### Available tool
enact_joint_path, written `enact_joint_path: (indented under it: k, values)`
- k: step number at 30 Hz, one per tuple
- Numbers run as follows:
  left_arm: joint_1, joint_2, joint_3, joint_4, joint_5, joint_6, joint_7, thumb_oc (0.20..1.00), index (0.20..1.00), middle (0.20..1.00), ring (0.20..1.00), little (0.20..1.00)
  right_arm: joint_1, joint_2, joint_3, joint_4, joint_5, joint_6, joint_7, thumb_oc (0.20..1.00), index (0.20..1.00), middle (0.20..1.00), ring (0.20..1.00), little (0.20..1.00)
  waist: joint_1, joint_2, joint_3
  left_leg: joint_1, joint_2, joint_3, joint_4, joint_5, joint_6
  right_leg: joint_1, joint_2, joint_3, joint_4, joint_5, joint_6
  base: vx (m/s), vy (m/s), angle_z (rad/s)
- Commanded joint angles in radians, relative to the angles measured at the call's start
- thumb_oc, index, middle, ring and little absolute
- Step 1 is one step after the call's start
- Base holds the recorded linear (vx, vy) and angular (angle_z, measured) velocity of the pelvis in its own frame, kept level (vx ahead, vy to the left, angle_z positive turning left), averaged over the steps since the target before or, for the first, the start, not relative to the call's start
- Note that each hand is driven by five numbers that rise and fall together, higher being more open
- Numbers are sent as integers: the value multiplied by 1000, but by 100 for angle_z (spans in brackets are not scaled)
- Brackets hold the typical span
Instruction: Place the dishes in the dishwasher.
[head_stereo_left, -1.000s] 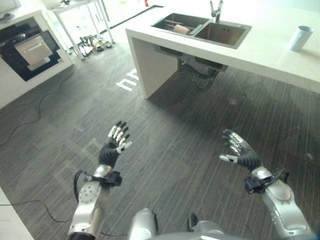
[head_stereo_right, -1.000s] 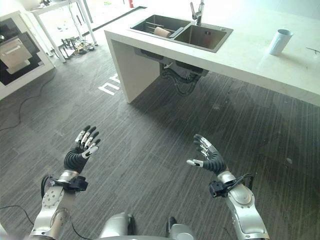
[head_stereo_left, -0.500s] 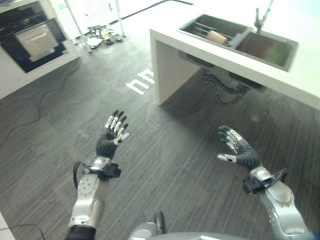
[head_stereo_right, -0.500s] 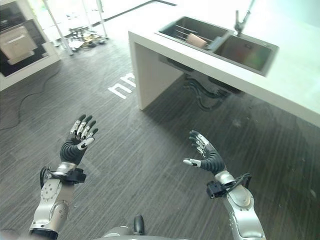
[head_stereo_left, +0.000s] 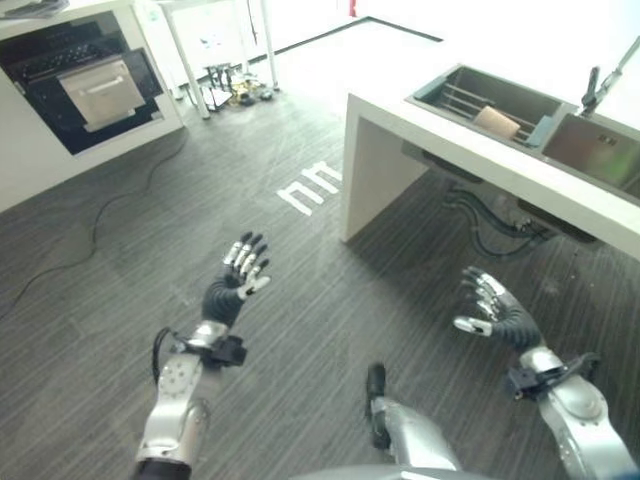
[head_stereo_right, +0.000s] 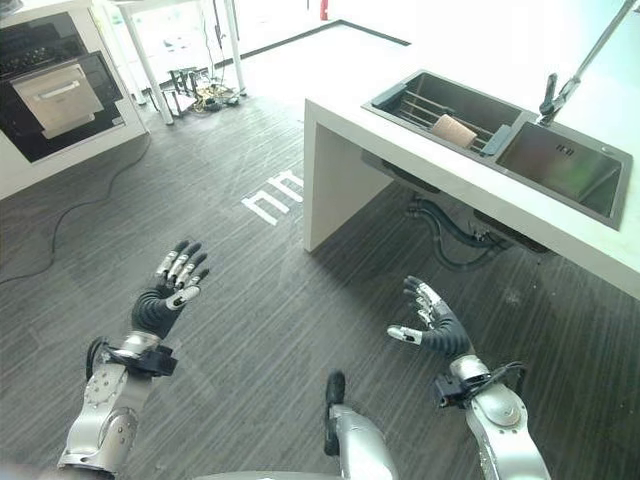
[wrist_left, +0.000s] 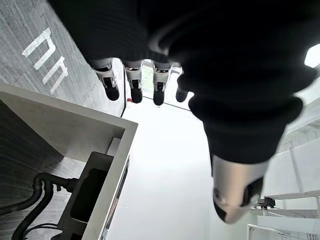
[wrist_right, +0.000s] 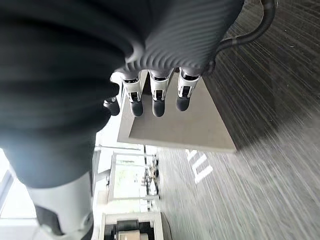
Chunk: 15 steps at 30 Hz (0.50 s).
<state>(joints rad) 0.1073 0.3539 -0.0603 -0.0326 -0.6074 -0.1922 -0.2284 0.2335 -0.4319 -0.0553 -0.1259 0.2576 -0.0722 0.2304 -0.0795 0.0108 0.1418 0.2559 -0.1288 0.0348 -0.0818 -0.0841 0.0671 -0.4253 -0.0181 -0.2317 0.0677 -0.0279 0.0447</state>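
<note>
Left hand (head_stereo_left: 236, 288) raised over dark plank floor (head_stereo_left: 120, 270), fingers spread, holding nothing. Right hand (head_stereo_left: 497, 318) likewise, fingers loosely splayed, empty, near counter (head_stereo_left: 400, 110) corner. Sink (head_stereo_left: 487, 100) in counter: left basin holds tan cup (head_stereo_left: 496, 122) on its side (on wire rack). Dishwasher (head_stereo_left: 90, 85) well apart, door shut; wide bare floor between.

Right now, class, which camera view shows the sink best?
The right eye view: the whole two-basin sink lies open from above. The left eye view cuts off one basin at its edge; the left wrist view sees it from underneath, with its pipes.
</note>
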Motion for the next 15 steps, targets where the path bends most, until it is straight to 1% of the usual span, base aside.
enact_joint_path:
  k: [1, 2, 4, 6, 8, 10, 11, 12, 13, 14, 15]
  values:
    - [20, 43, 35, -101, 21, -48, 9, 1000, 1000, 1000, 1000, 1000, -52, 9, 2, -48, 46, -42, -21, 1000, 1000, 1000, 1000, 1000, -9, -37, -17, -55, 75, -19, -5, -65, -36, 251, -85, 65, -121, 170, 114, 246, -205, 16]
    - [19, 44, 34, -97, 16, -53, 12, 1000, 1000, 1000, 1000, 1000, -57, 6, 8, -44, 43, -48, -22, 1000, 1000, 1000, 1000, 1000, -6, -38, -24, -53, 76, -6, -5, -67, -40, 276, -82, 52, -134, 172, 113, 293, -295, 6]
    - [13, 47, 41, -109, 7, -43, 15, 1000, 1000, 1000, 1000, 1000, -69, -5, 7, -54, 51, -46, -24, 1000, 1000, 1000, 1000, 1000, -8, -39, -44, -33, 87, 16, -1, -77, -50, 318, -75, 63, -144, 169, 103, 242, -298, -18]
    - [10, 45, 39, -113, 6, -46, 17, 1000, 1000, 1000, 1000, 1000, -85, -8, 9, -63, 54, -44, -37, 1000, 1000, 1000, 1000, 1000, -13, -37, -60, -19, 103, 26, 35, -99, -66, 346, -56, 77, -141, 147, 81, 216, -318, -18]
    - [1, 42, 35, -125, 8, -61, 17, 1000, 1000, 1000, 1000, 1000, -103, -13, 11, -72, 61, -58, -46, 1000, 1000, 1000, 1000, 1000, -14, -32, -70, -42, 131, 35, 118, -55, -97, 378, -32, 85, -149, 122, 55, 172, -329, -37]
    - [-1, 44, 36, -135, 16, -92, 15, 1000, 1000, 1000, 1000, 1000, -113, -13, 14, -76, 59, -74, -46, 1000, 1000, 1000, 1000, 1000, -12, -28, -74, -75, 154, 41, 204, -12, -123, 395, -21, 80, -151, 108, 37, 139, -312, -46]
    - [0, 46, 43, -148, 24, -122, 16, 1000, 1000, 1000, 1000, 1000, -116, -19, 12, -90, 63, -83, -39, 1000, 1000, 1000, 1000, 1000, -13, -28, -74, -109, 173, 42, 290, 33, -142, 408, -12, 83, -151, 96, 22, 134, -306, -23]
    - [1, 48, 48, -155, 23, -134, 18, 1000, 1000, 1000, 1000, 1000, -117, -24, 10, -99, 70, -86, -35, 1000, 1000, 1000, 1000, 1000, -13, -29, -74, -123, 180, 40, 338, 46, -149, 413, -9, 84, -149, 90, 15, 160, -352, -26]
    - [4, 49, 59, -165, 22, -166, 17, 1000, 1000, 1000, 1000, 1000, -119, -31, 1, -111, 82, -96, -16, 1000, 1000, 1000, 1000, 1000, -13, -34, -71, -159, 191, 35, 448, 81, -157, 427, -3, 89, -146, 76, 0, 150, -311, -39]
    - [4, 49, 67, -171, 22, -200, 13, 1000, 1000, 1000, 1000, 1000, -121, -38, -6, -122, 96, -111, 2, 1000, 1000, 1000, 1000, 1000, -13, -43, -68, -195, 193, 30, 545, 99, -158, 437, -1, 100, -143, 68, -14, 190, -367, -38]
    - [1, 48, 75, -183, 31, -245, 16, 1000, 1000, 1000, 1000, 1000, -125, -47, -17, -139, 113, -133, 17, 1000, 1000, 1000, 1000, 1000, -15, -48, -63, -241, 195, 24, 657, 102, -154, 443, 6, 115, -137, 61, -27, 177, -316, -50]
